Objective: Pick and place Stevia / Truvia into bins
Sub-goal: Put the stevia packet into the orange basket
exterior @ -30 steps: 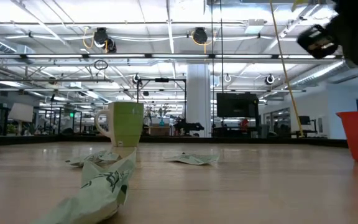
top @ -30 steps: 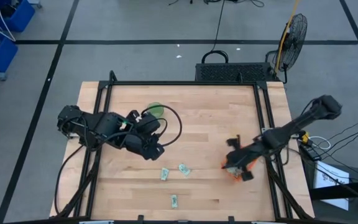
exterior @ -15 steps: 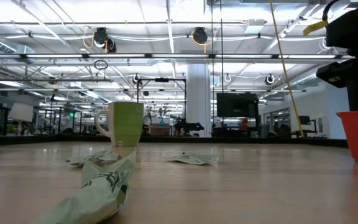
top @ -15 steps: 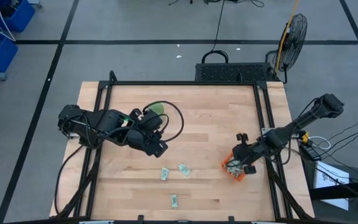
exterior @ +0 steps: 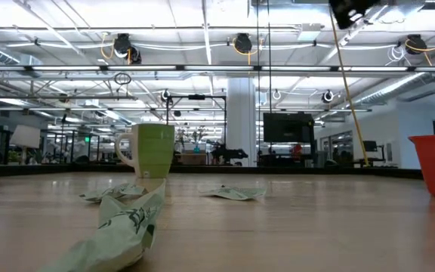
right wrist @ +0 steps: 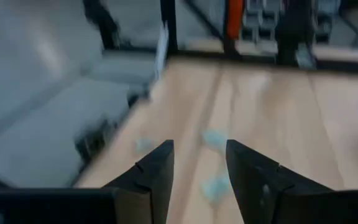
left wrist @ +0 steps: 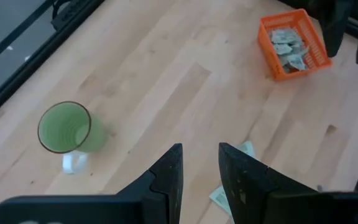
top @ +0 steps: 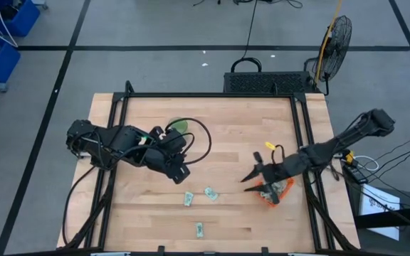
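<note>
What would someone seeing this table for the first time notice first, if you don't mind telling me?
Probably the orange bin near the table's right edge, already holding several packets, with the right gripper raised just beside it, jaws open and empty. Next, the round green cup toward the back left, partly hidden under the left arm. Three loose packets lie on the bare wood near the front, between the two arms.

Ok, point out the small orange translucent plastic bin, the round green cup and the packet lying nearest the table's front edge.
orange plastic bin [left wrist: 266, 38], left wrist view, its near side wall.
round green cup [left wrist: 63, 126], left wrist view, its inside bottom.
front green-white packet [top: 199, 230], high view, its middle.
</note>
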